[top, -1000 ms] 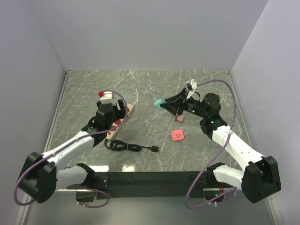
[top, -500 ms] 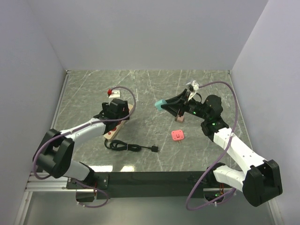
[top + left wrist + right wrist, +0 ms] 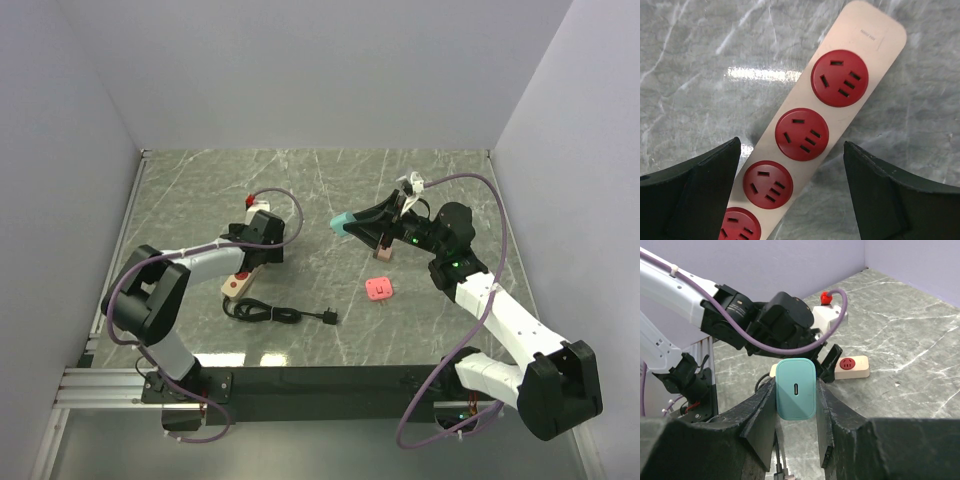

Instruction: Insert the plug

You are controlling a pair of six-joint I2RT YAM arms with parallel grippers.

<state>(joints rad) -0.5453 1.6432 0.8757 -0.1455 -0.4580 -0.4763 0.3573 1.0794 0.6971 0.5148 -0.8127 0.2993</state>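
Gripping the teal charger plug [image 3: 795, 389] tight, the right gripper [image 3: 350, 223] hangs centre-right in the top view; the left gripper [image 3: 791, 146] gapes wide over the power strip [image 3: 840, 80], left of centre, well apart from the plug.

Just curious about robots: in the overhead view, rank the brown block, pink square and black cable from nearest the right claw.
1. Brown block, beside the right claw.
2. Pink square, lower in view.
3. Black cable, farther left.
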